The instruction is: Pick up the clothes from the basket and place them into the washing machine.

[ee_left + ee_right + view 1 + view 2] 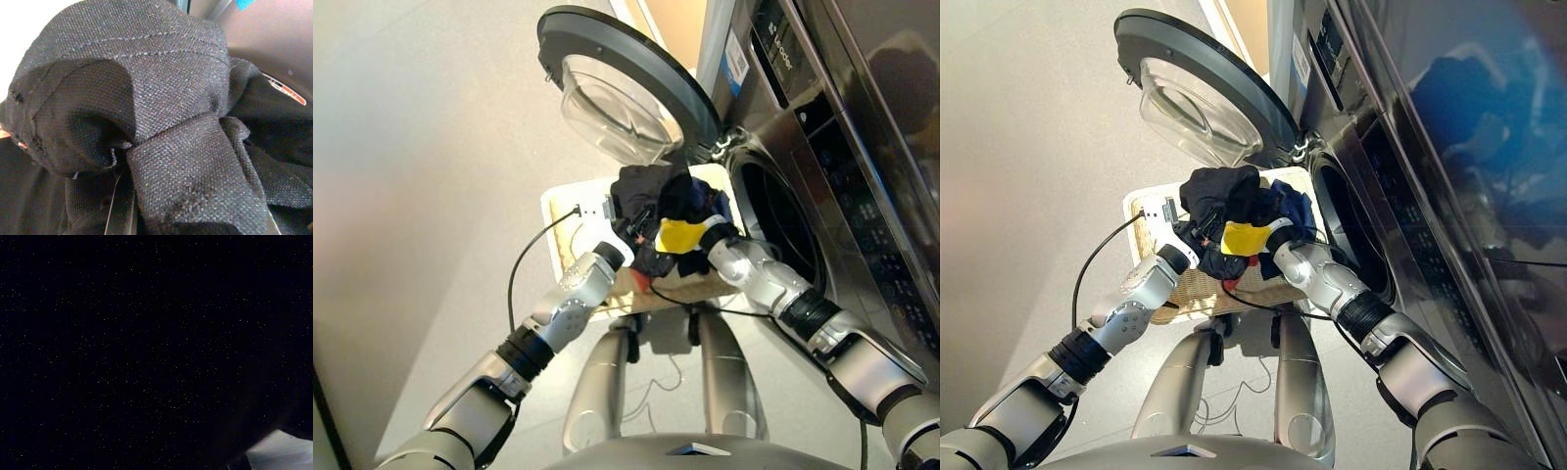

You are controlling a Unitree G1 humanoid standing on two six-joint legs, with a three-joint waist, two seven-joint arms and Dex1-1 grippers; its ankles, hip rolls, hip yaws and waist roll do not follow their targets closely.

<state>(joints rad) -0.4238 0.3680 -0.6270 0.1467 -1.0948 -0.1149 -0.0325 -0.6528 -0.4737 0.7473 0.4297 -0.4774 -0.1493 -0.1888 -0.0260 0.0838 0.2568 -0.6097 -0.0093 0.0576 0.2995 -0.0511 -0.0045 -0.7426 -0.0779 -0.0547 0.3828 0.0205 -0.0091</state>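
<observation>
A bundle of clothes is lifted over the cream-white basket (560, 217), which stands on the floor in front of the washing machine (781, 227). The black garment (641, 188) is on top, with the navy blue one (703, 204) beside it towards the porthole. A sliver of coral-red (1252, 260) shows underneath. My left gripper (634, 232) reaches into the bundle from the left and is shut on the black garment (146, 98), which fills the left wrist view. My right gripper (703, 233) is buried in the dark cloth, and the right wrist view shows only darkness.
The round glass door (619, 90) stands swung open above and behind the basket. The dark drum opening (773, 220) lies just right of the bundle. A black cable (519, 264) loops from my left wrist over the pale floor on the left.
</observation>
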